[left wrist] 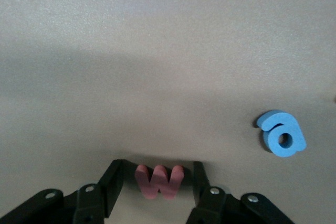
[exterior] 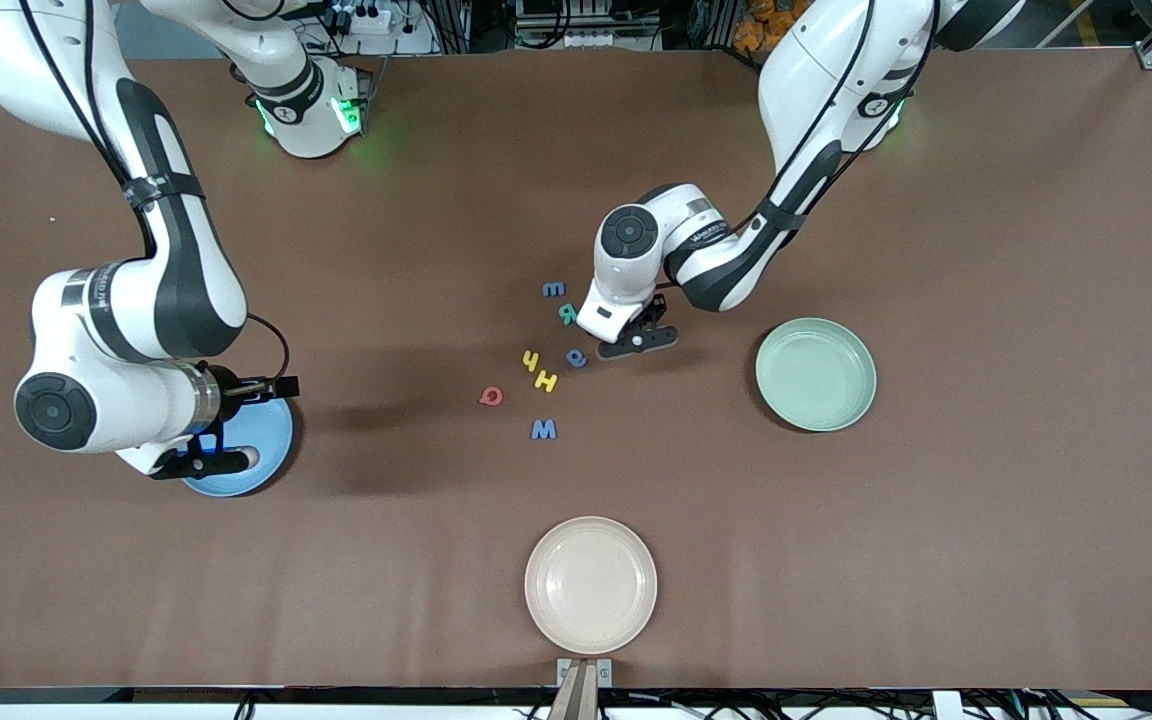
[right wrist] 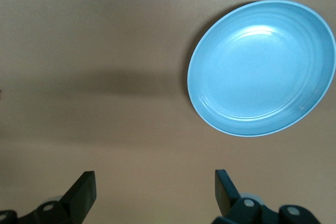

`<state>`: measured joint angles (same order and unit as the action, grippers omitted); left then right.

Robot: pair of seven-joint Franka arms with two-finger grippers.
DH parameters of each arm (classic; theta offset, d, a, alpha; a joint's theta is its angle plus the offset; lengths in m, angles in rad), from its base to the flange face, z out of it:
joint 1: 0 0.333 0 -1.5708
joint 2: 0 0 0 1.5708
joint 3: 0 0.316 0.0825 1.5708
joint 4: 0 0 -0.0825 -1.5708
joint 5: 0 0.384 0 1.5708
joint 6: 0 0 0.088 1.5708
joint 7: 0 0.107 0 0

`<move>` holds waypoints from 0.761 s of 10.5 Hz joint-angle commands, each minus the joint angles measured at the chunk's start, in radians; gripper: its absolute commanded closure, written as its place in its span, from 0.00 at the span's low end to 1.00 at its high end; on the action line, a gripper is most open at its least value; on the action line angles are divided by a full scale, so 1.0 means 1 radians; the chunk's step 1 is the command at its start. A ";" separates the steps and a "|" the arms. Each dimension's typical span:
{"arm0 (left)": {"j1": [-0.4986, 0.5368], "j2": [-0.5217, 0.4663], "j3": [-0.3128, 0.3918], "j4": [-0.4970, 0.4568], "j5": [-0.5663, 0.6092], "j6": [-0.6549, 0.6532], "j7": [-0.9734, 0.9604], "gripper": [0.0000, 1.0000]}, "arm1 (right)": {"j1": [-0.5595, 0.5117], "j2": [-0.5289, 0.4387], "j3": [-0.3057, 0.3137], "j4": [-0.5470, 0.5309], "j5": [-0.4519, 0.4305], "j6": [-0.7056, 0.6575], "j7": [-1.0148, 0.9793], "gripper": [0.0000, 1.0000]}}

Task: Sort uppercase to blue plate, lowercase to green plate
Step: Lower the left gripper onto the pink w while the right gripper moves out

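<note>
Blue plate (right wrist: 262, 66), green plate (exterior: 816, 373) sitting bare; left claw (left wrist: 157, 184) open around red w (left wrist: 159, 181) beside a (left wrist: 282, 134); right claw (right wrist: 155, 190) hanging open over blue plate's edge.

The letters (exterior: 542, 360) are being kept clustered mid-tabletop (exterior: 986, 500), between the blue plate (exterior: 266, 465) toward the right arm's end and the green plate (exterior: 816, 374) toward the left arm's end, with the cream plate (exterior: 591, 585) nearer the front camera.
</note>
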<state>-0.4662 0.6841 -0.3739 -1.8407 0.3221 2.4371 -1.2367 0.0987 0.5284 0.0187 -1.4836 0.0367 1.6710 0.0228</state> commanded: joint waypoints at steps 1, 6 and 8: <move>0.014 0.000 -0.010 -0.005 0.020 -0.009 0.010 0.47 | 0.010 -0.011 0.001 -0.023 0.019 -0.013 -0.003 0.00; 0.009 0.000 -0.020 -0.005 0.017 -0.021 0.006 0.47 | 0.012 -0.011 0.001 -0.026 0.020 -0.022 -0.003 0.00; 0.012 0.000 -0.022 -0.003 0.017 -0.033 0.008 0.56 | 0.027 -0.019 0.001 -0.044 0.020 -0.017 -0.003 0.00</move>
<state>-0.4666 0.6841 -0.3827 -1.8393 0.3221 2.4288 -1.2367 0.1125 0.5289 0.0229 -1.5031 0.0381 1.6558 0.0223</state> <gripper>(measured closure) 0.511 0.000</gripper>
